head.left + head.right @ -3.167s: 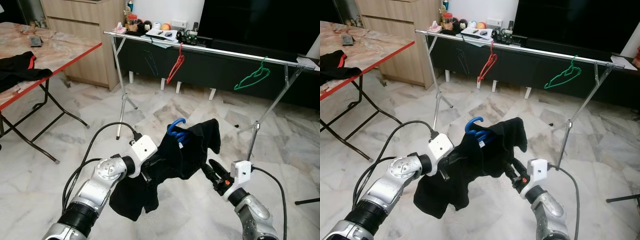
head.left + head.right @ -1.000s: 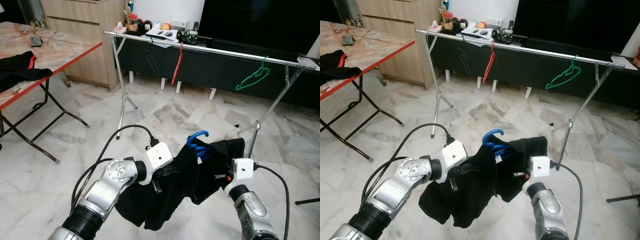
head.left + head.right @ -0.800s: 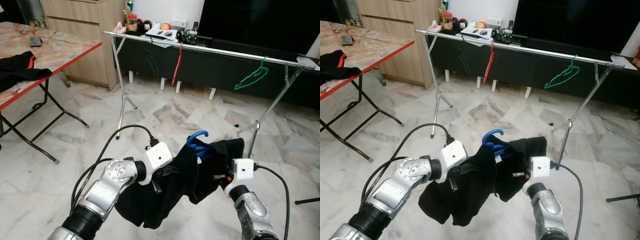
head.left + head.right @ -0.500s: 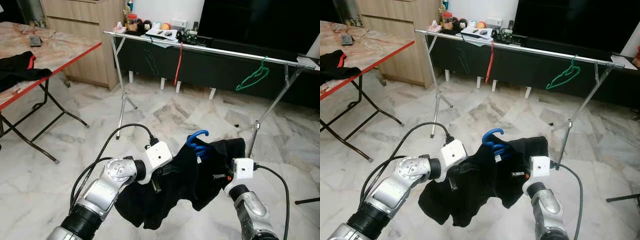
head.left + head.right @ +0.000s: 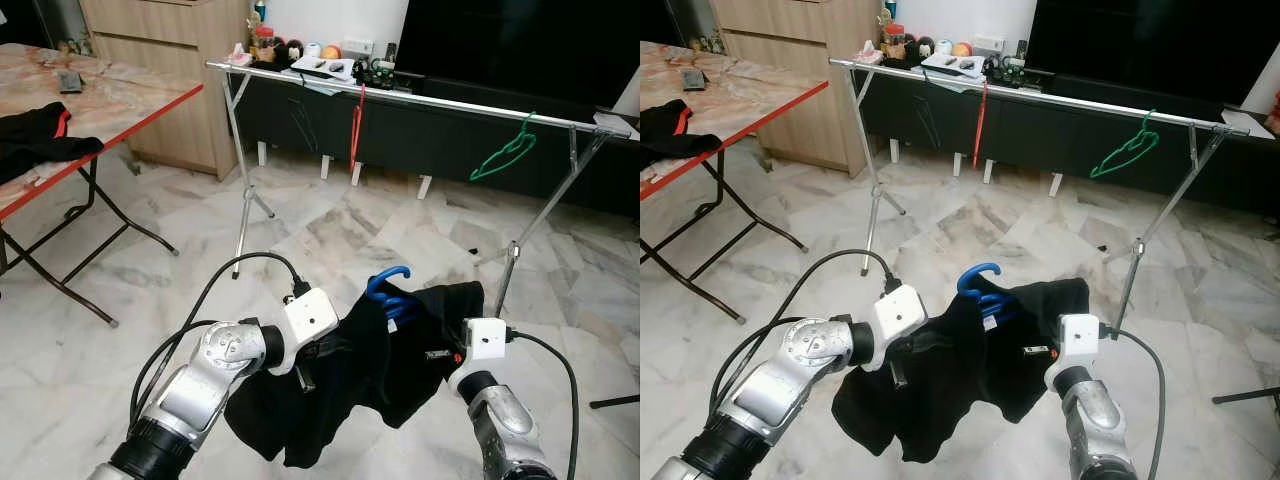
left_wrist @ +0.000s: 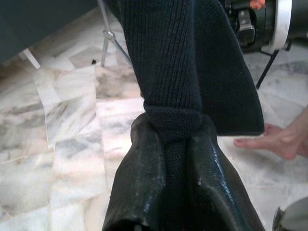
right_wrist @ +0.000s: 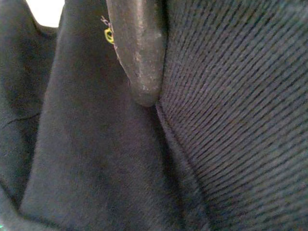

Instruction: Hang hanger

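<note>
I am pinching the black sweater in my left gripper, my right gripper buried in its folds, grip unclear; its blue hanger is not yet on the rail.

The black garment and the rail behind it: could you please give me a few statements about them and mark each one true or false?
1. The left gripper is shut on a fold of the black garment. True.
2. The blue hanger already hangs on the metal rail. False: its hook sticks up out of the garment, held low between the two arms, well short of the rail.
3. A red hanger and a green hanger hang on the rail. True.
4. The green hanger hangs nearer the rail's left end than the red one. False: the green one is further right.
5. A dark cloth lies on the red-edged table. True.
</note>
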### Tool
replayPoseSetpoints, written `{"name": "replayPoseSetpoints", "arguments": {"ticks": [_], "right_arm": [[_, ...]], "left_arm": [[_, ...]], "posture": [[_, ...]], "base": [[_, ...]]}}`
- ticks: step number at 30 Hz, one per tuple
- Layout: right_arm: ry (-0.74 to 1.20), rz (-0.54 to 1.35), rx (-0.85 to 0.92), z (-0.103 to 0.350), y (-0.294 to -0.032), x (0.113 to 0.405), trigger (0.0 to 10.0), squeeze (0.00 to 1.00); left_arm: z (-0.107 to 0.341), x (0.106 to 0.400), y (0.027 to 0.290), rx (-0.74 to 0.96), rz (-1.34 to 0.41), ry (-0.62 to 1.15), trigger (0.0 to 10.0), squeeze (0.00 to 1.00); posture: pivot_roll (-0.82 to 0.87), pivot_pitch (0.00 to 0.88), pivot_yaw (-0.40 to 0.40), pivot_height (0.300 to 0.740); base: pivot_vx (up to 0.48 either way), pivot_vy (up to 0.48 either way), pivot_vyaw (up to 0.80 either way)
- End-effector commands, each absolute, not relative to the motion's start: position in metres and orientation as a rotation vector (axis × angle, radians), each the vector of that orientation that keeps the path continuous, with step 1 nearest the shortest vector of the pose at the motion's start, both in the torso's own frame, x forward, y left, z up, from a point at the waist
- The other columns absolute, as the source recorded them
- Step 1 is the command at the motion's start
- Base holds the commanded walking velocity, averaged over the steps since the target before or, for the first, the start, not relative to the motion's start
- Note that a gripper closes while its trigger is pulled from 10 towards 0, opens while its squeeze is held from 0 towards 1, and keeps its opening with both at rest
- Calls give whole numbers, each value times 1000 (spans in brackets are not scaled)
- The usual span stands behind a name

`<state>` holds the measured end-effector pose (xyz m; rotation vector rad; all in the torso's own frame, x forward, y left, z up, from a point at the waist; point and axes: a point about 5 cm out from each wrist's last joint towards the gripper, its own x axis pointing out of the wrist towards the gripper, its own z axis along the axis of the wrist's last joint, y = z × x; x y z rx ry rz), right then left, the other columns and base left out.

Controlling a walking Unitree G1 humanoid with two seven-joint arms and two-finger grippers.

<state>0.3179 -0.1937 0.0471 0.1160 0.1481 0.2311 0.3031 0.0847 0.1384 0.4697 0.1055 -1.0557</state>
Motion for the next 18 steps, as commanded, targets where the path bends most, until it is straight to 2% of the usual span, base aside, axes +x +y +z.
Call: {"name": "replayPoseSetpoints", "arguments": {"ticks": [1, 4, 10, 13, 18], "right_arm": [[163, 220, 105, 47, -199, 318, 0, 0], [167, 220, 100, 46, -200, 318, 0, 0], [177, 234, 81, 46, -200, 317, 0, 0], [179, 239, 79, 46, -201, 317, 0, 0], [194, 255, 70, 45, -201, 317, 0, 0]], "left_arm": [[139, 301, 86, 504, -1065, 97, 10000, 0], [131, 301, 94, 534, -1049, 132, 10000, 0], [112, 300, 123, 711, -1019, 232, 10000, 0], [107, 296, 134, 777, -1046, 253, 10000, 0], [107, 285, 145, 786, -1145, 249, 10000, 0]], "posture": [[90, 54, -87, 740], [89, 55, -88, 740], [87, 56, -91, 740], [82, 56, -94, 740], [86, 57, -97, 740]], "base": [[0, 0, 0], [0, 0, 0], [0, 0, 0], [0, 0, 0], [0, 0, 0]]}}
